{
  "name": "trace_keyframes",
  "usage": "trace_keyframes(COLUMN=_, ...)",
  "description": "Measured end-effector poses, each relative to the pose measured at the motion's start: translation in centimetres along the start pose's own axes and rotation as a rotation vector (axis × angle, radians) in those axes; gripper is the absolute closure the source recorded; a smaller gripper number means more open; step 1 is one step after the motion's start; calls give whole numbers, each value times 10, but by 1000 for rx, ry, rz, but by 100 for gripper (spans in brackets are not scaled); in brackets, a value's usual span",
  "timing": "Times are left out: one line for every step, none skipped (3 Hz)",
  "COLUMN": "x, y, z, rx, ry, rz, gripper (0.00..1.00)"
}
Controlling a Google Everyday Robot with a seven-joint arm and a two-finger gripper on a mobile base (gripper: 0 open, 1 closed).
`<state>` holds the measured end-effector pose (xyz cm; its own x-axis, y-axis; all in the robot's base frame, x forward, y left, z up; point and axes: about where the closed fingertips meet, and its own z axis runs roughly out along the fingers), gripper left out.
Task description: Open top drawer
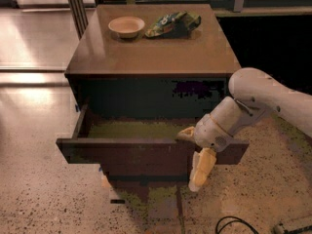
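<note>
The top drawer (126, 155) of the dark brown cabinet (146, 57) stands pulled out toward me, and its shallow olive-brown inside (131, 129) shows. My gripper (194, 150) is at the right part of the drawer's long front panel. One yellowish finger (185, 132) hooks over the panel's top edge into the drawer. The other finger (201, 169) hangs down in front of the panel. The gripper is open astride the panel. The white arm (263, 101) reaches in from the right.
A tan bowl (126, 26) and a green snack bag (173, 23) lie on the cabinet top. A narrower lower drawer front (141, 182) shows under the open drawer. A dark cable (234, 224) lies on the speckled floor at the bottom right.
</note>
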<state>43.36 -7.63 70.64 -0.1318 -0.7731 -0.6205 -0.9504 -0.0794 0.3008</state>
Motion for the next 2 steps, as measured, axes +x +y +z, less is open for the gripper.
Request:
trace_keyframes(x=0, y=0, z=0, rx=0, ry=0, rz=0, gripper=0)
trace_keyframes(x=-6, y=-9, z=-3, rx=8, ry=15, rz=-15, gripper=0)
